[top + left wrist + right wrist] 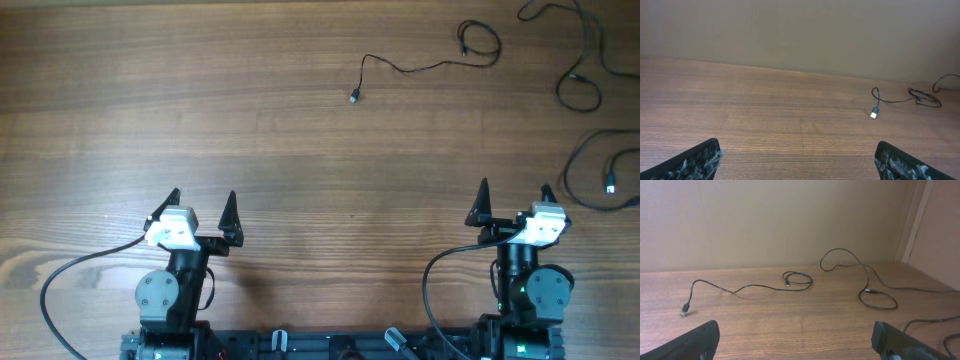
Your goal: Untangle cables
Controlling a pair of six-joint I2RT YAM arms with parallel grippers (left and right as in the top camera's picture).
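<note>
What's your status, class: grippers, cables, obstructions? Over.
Left gripper and right gripper open, empty. Thin black cables lying apart, toward the right side. No obstruction seen.

A brown wood-grain table carries three thin black cables, all lying loose toward its right side. One cable trails from a small pale plug near the middle of the table to a little loop further right. A second cable curls by the far right corner. A third cable loops at the right edge, nearer the front.
</note>
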